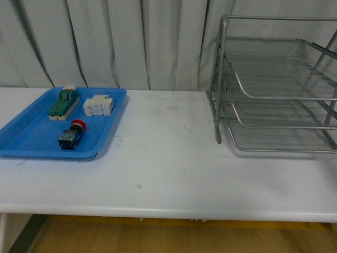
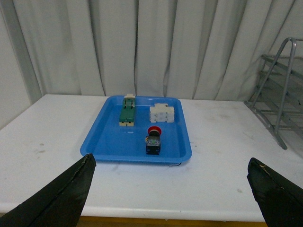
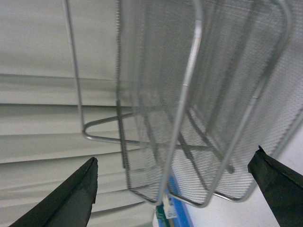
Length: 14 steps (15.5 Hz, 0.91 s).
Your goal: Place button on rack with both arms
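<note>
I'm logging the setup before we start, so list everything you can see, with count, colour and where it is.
table: 1, white, under everything
tray: 1, blue, left side of the table
button: 1, red cap on a dark body, front part of the tray
green block: 1, green, back of the tray
white block: 1, white, back of the tray, right of the green block
rack: 1, silver wire, three tiers, right side of the table
curtain: 1, pale grey, behind the table
left claw: 1, black, open, facing the tray
right claw: 1, black, open, close to the rack
</note>
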Tool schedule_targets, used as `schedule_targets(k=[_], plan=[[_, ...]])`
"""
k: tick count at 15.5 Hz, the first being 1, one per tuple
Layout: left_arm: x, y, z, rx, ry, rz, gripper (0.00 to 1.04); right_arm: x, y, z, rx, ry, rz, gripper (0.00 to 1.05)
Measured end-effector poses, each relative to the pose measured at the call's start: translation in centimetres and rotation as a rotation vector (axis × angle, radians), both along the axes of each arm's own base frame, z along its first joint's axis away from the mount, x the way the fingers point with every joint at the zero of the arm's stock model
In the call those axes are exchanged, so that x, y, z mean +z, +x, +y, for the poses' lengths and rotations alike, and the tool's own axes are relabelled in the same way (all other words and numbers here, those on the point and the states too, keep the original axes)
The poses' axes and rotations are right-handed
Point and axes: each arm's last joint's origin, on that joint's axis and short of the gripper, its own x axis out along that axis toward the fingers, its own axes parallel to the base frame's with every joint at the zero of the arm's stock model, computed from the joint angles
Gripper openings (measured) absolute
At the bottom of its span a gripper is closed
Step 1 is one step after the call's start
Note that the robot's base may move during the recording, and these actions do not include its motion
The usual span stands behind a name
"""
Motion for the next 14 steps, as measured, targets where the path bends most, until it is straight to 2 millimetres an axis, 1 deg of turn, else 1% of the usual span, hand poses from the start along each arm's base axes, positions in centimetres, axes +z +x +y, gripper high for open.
schedule_targets(k=[1, 3, 7, 10, 12, 14], plan=[[0.0, 0.0, 0.0, 0.000, 0.000, 0.000, 0.98, -1.0, -0.4, 0.1, -0.013, 0.000, 0.032, 0.98], [0.0, 0.0, 0.0, 0.000, 0.000, 0.000, 0.98, -1.7, -0.6, 0.4, -0.026, -0.009, 0.055, 0.98], [0.0, 0.0, 0.0, 0.000, 0.000, 0.000, 0.98, -4.7, 0.6, 0.0, -0.077, -0.038, 0.176, 0.98], [0.0, 0.0, 0.0, 0.000, 0.000, 0.000, 0.98, -5.5, 1.1, 0.0, -0.085, -0.056, 0.194, 0.98], [0.0, 0.0, 0.0, 0.000, 0.000, 0.000, 0.98, -5.8, 1.8, 0.0, -0.087, -0.073, 0.197, 0.98], [0.0, 0.0, 0.0, 0.000, 0.000, 0.000, 0.98, -6.6, 2.5, 0.1, -0.083, -0.088, 0.229, 0.98]])
